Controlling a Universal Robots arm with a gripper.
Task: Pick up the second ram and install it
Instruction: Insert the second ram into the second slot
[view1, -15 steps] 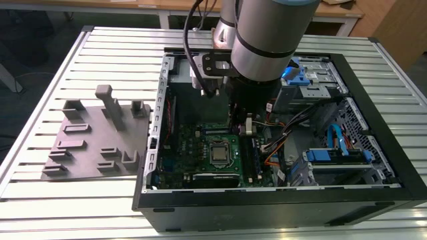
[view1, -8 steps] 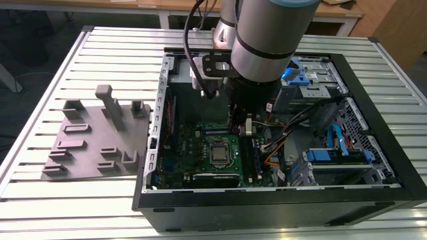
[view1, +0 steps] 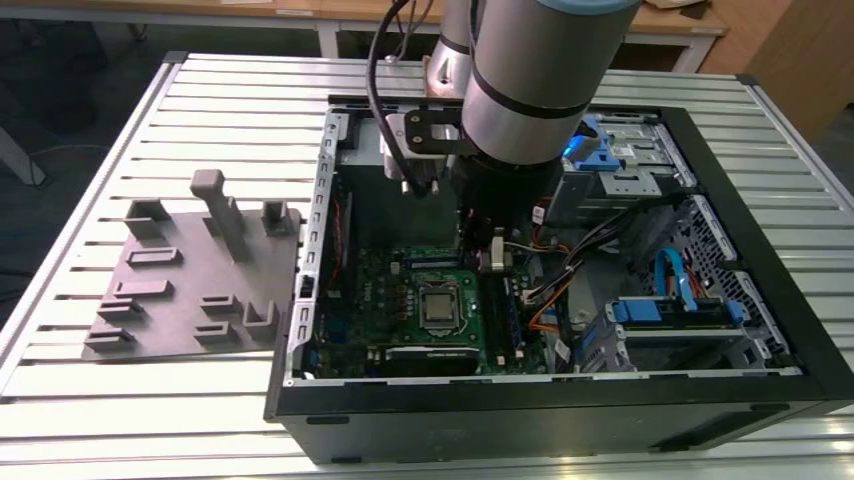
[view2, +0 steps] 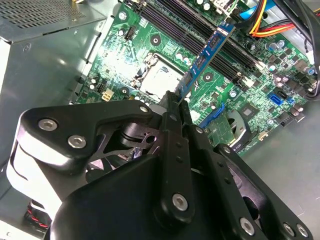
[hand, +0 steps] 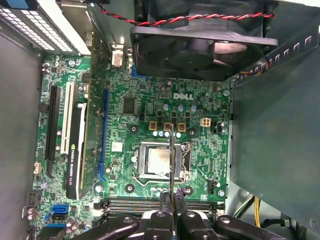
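The jaws pinch the ram (view2: 206, 56) at its near end, flat faces between them. It hangs above the motherboard (view2: 150, 57) inside the case (view1: 534, 420). Its long axis runs straight out from the jaw tips, and in the first wrist view it is edge-on over the CPU socket (hand: 155, 162).

White logo print (hand: 183, 95) on green motherboard (hand: 145, 100), between fan (hand: 200, 47) and CPU socket (hand: 159, 162). White lettering (hand: 71, 169) along graphics card (hand: 82, 145) edge. Not transcribed.
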